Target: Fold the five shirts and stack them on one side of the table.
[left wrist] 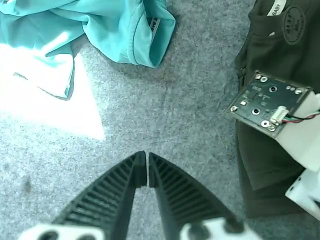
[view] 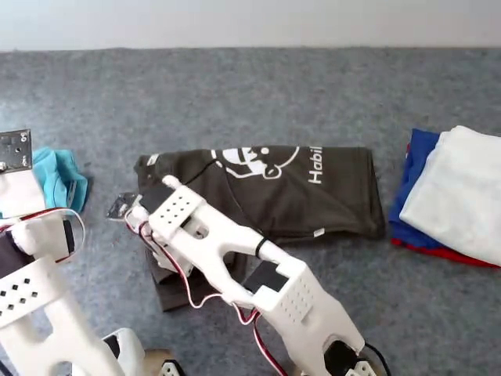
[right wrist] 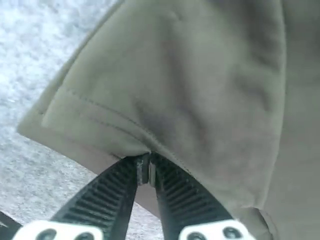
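1. The right gripper pinches the sleeve hem of the dark shirt, which spreads flat beyond its tips.
2. The left gripper is pressed together on nothing; the turquoise shirt lies crumpled ahead of it.
3. The cloth looks light and limp. The stitched hem seems the firmest hold, but it will likely sag and drag.
4. Bare table lies past the shirt, and the folded stack sits close beside it.

Centre: printed shirt; left: crumpled shirt; right: folded stack.
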`<move>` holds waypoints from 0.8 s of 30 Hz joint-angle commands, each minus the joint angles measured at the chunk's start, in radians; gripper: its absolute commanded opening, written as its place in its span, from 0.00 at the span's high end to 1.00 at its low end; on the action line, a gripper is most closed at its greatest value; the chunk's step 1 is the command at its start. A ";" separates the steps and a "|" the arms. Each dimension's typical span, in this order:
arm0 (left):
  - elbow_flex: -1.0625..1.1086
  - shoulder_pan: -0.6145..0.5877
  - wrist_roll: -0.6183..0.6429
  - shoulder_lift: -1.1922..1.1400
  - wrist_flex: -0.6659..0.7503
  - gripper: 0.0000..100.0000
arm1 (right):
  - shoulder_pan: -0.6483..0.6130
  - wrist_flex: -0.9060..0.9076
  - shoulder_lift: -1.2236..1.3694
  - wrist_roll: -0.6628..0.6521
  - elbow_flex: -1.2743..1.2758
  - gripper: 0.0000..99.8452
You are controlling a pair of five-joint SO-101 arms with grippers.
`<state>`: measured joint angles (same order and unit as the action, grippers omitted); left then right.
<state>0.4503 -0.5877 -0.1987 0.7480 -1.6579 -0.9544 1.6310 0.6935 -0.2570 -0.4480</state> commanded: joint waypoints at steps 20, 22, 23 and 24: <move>-0.012 0.002 0.011 0.017 0.026 0.98 | -0.044 0.096 -0.105 -0.058 -0.034 0.95; -0.012 0.002 0.011 0.015 0.026 0.98 | -0.050 0.067 -0.079 -0.054 -0.034 0.88; -0.012 0.002 0.011 0.015 0.026 0.98 | -0.053 0.054 -0.067 -0.054 -0.034 0.85; -0.012 0.002 0.011 0.015 0.026 0.98 | -0.054 0.045 -0.056 -0.054 -0.034 0.83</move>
<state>0.4503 -0.5877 -0.1987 0.7480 -1.6471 -0.9943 1.7031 0.6383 -0.3122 -0.4480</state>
